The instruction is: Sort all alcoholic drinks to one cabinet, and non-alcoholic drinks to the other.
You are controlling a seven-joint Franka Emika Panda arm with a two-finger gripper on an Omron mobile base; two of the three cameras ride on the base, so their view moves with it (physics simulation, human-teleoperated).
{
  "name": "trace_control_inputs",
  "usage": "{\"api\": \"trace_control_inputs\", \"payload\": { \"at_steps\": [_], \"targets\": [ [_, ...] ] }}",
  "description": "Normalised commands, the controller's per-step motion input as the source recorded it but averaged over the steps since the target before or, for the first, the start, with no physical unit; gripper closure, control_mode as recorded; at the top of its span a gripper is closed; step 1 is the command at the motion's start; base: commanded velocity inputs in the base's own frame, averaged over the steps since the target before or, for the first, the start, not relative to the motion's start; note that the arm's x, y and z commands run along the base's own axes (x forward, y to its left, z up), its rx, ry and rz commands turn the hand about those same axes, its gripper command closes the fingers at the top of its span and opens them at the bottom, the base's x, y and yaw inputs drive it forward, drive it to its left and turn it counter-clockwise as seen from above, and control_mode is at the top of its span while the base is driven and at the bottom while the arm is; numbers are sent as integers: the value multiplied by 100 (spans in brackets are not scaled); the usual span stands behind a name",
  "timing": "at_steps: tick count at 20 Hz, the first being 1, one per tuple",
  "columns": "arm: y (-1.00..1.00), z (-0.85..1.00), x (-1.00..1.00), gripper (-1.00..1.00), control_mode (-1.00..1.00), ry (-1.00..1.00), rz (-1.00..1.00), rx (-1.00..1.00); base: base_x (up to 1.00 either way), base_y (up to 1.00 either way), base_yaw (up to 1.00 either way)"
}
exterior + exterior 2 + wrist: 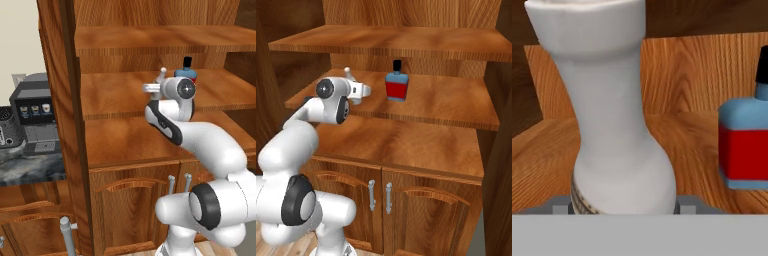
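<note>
Cabinet (446, 105) shelf: end effector (624, 207) half-open, gripping white bottle (614, 125).

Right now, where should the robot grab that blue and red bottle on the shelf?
Probably around the square red-banded body of the blue bottle, coming level from the open front of the cabinet. It stands upright, its flat sides suit two fingers, and the black cap looks too thin.

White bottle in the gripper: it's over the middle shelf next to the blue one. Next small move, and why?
Probably lower it a touch, then open. In the hand view the white bottle sits between the fingertips of the gripper, already inside the cabinet, with the blue and red bottle standing apart beside it. Whether its base touches the middle shelf can't be told, so ease down before releasing.
</note>
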Motion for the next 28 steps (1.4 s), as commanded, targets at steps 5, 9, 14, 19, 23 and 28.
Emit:
{"api": "trace_control_inputs", "payload": {
  "at_steps": [5,9,14,19,23,28],
  "targets": [
    [0,-36,44,100,-100,0,0,0,0,0,0],
    [0,-23,48,100,-100,0,0,0,0,0,0],
    [0,-10,19,-100,-100,0,0,1,0,0,0],
    [0,-5,7,-100,-100,0,0,0,0,0,0],
    [0,-1,25,-100,-100,0,0,0,0,0,0],
    [0,0,28,-100,-100,0,0,0,0,0,0]
  ]
}}
